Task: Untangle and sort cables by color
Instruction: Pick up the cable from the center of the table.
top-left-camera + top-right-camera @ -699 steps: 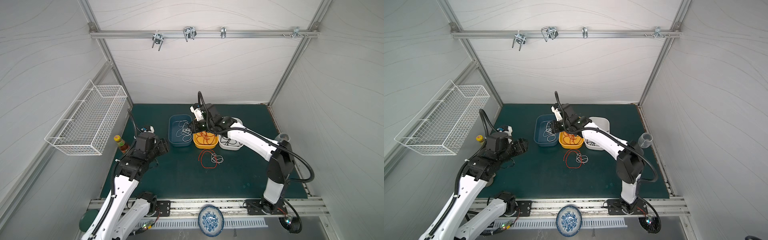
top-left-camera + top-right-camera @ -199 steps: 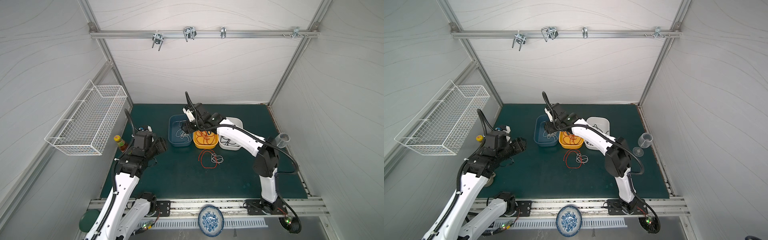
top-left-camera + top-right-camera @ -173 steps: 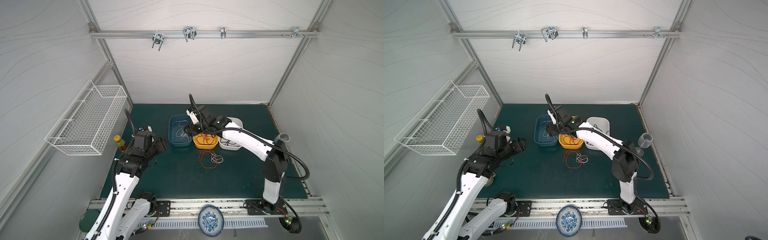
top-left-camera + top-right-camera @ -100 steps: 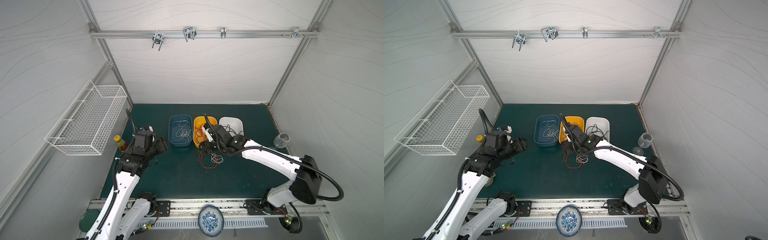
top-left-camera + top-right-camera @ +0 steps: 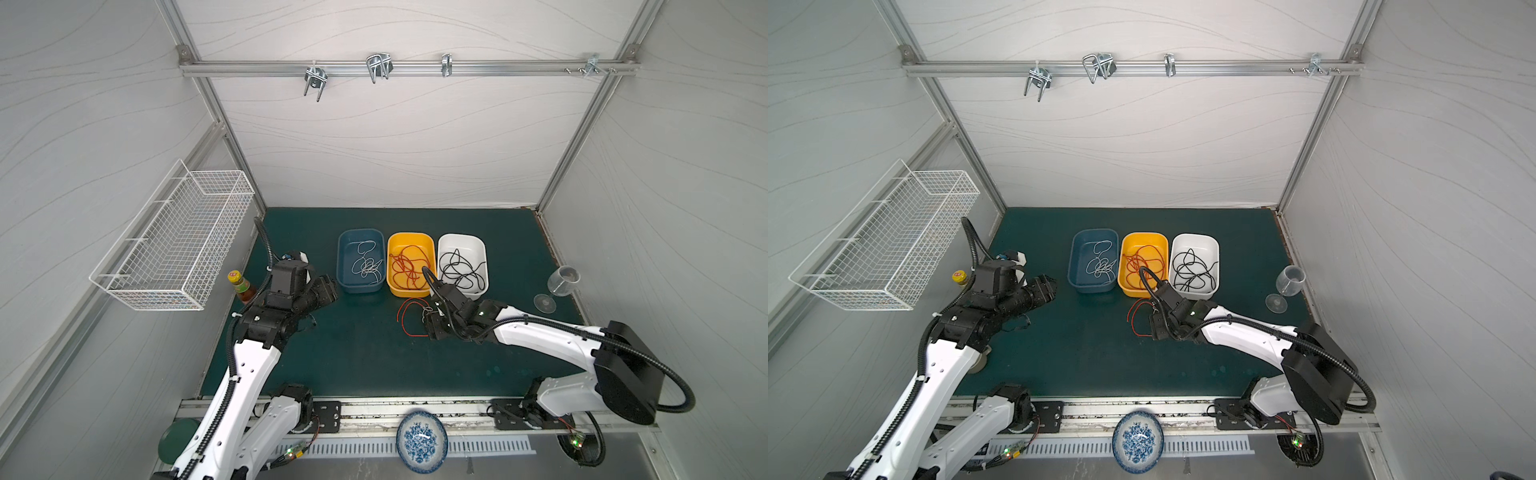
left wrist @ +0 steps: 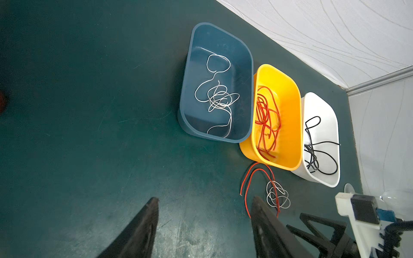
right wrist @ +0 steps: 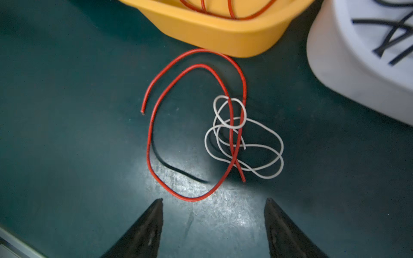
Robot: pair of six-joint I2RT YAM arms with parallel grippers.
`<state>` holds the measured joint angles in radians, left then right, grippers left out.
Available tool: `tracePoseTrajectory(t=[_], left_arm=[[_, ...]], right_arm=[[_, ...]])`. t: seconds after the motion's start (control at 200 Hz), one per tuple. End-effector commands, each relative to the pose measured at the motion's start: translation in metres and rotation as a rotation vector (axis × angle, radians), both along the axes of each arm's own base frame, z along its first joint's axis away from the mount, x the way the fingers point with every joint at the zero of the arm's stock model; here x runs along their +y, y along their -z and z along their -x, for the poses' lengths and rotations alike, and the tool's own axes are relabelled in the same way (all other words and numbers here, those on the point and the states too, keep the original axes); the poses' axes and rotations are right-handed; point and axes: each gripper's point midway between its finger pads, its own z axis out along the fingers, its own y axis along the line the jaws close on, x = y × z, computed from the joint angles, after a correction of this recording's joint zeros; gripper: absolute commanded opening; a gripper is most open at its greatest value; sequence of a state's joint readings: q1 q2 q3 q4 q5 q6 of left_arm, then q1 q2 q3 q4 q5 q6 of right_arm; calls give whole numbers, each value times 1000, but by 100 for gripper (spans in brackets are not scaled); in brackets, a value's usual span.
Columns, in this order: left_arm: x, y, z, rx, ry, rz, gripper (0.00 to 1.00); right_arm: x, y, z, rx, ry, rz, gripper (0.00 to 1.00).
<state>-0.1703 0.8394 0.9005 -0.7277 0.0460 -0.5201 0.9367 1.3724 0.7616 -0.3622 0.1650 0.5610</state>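
Scene: red cable [image 7: 150, 138] and white cable [image 7: 282, 145] lie crossed on the green surface [image 7: 67, 111], just beside the yellow bin [image 7: 212, 35] | Grippers: right gripper [image 7: 213, 201] released, empty, poised by the red loop; left gripper [image 6: 205, 198] released, empty, well apart | Advice: pinch red's free loop, away from the crossing, and lift slowly so white slips off.

a loose red cable [image 7: 201, 50] lies on the green bench [image 5: 357, 357] just beside the yellow bin [image 5: 390, 286], curled in a wide open loop with both ends free. a white cable [image 7: 268, 178] coils in small loops tangled around its 2 crossing strands. more white cables [image 5: 368, 266] sit bunched in the blue bin [image 5: 340, 270], red cables [image 5: 409, 268] in the yellow bin, and black cables [image 5: 457, 270] in the white bin [image 5: 484, 253].
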Motion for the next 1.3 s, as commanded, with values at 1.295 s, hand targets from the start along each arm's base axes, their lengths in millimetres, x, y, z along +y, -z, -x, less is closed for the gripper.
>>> tracePoseTrajectory(t=[1.295], left_arm=[[-1,-4,-6,-21,-4,19,67]], right_arm=[[14,49,4,199,214,-149,44]])
